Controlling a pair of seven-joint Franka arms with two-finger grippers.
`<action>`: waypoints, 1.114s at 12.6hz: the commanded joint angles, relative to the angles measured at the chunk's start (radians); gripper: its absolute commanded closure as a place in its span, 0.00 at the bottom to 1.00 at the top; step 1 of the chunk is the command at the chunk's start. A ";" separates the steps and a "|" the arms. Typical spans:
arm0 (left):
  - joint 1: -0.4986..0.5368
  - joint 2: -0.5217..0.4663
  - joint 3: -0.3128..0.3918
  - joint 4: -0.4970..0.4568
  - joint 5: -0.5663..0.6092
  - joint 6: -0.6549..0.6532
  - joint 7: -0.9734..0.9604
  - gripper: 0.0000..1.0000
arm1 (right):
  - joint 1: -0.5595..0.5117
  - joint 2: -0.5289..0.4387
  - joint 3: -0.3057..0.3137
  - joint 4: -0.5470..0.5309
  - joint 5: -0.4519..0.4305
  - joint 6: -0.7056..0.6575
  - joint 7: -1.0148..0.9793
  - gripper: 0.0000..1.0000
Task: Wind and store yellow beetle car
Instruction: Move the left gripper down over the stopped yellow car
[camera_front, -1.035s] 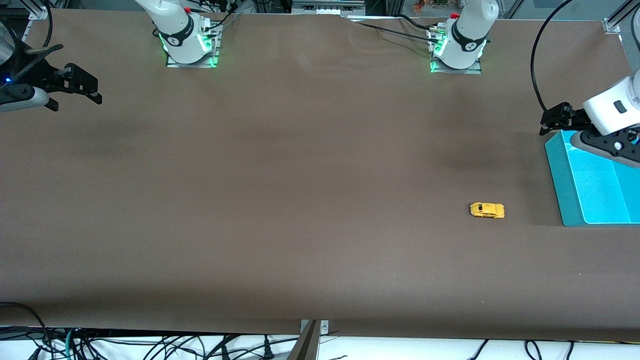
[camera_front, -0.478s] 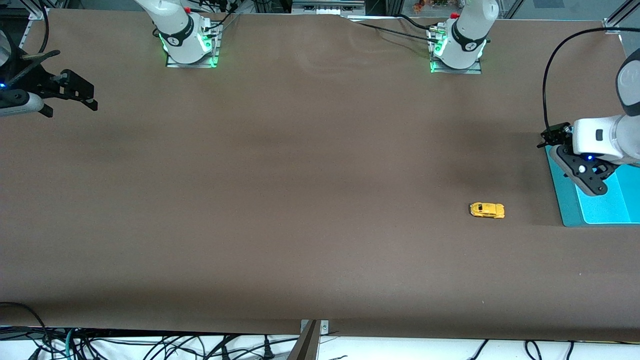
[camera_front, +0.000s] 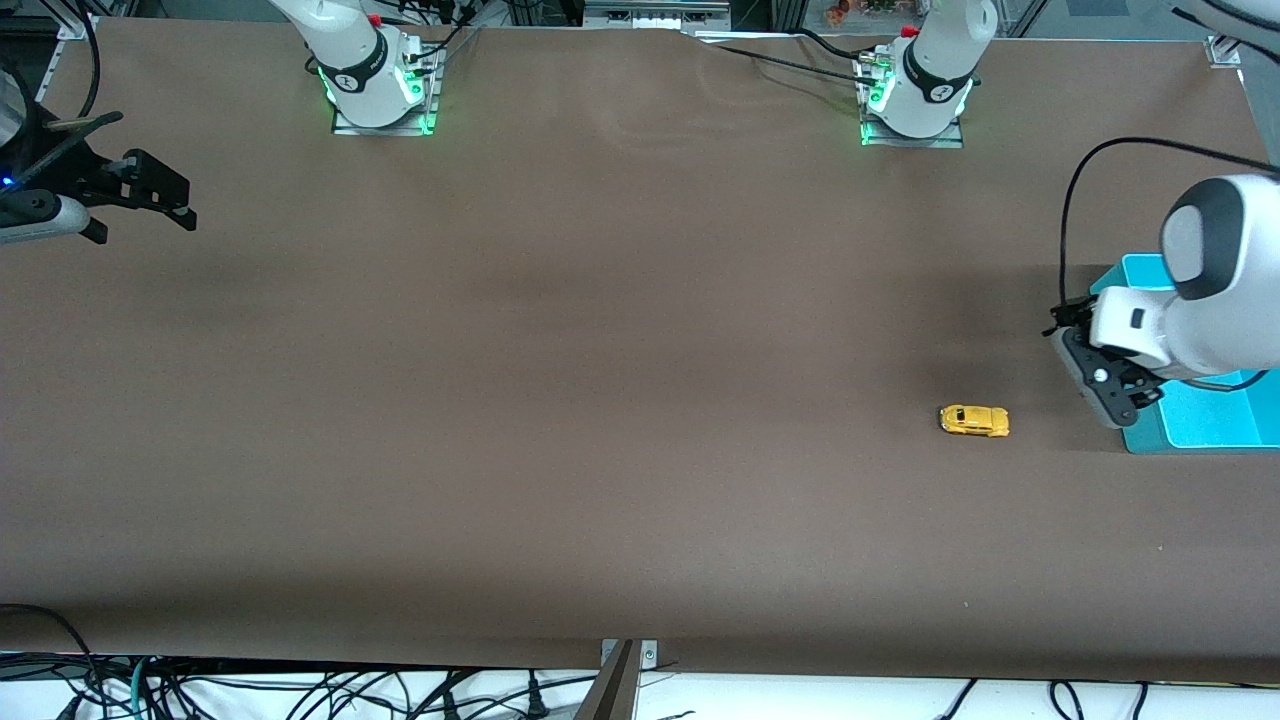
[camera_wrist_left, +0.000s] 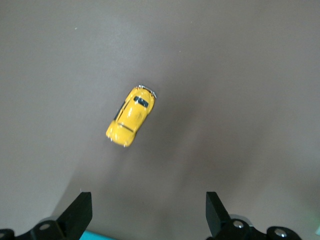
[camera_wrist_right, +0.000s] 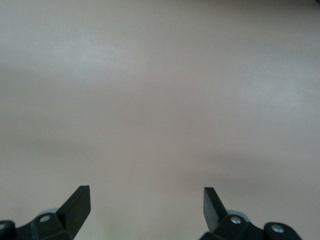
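Note:
The yellow beetle car (camera_front: 974, 420) lies on its wheels on the brown table, beside the cyan bin (camera_front: 1200, 420), toward the left arm's end. My left gripper (camera_front: 1095, 378) hangs over the bin's edge nearest the car, pointing down, open and empty. In the left wrist view the car (camera_wrist_left: 131, 116) lies ahead of the open left gripper (camera_wrist_left: 149, 212), outside its fingers. My right gripper (camera_front: 160, 190) waits, open and empty, over the table at the right arm's end. Its wrist view shows only bare table between the fingers of the right gripper (camera_wrist_right: 147, 205).
The cyan bin is an open container at the table's edge at the left arm's end, partly covered by the left arm. A black cable (camera_front: 1075, 200) loops above it. The arm bases (camera_front: 375, 80) stand along the table's farthest edge.
My left gripper has swung from over the bin's far corner to its edge nearest the car, closer to the car. The car has not moved. The right gripper shifted only slightly.

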 joint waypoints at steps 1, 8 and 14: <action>-0.001 0.015 -0.004 -0.100 0.005 0.191 0.142 0.00 | 0.006 0.009 -0.009 0.025 -0.028 -0.004 0.015 0.00; -0.018 0.208 -0.005 -0.099 0.006 0.480 0.368 0.00 | 0.006 0.009 -0.009 0.025 -0.032 0.015 0.015 0.00; -0.019 0.268 -0.008 -0.103 0.006 0.519 0.390 0.00 | 0.006 0.009 -0.009 0.025 -0.034 0.015 0.015 0.00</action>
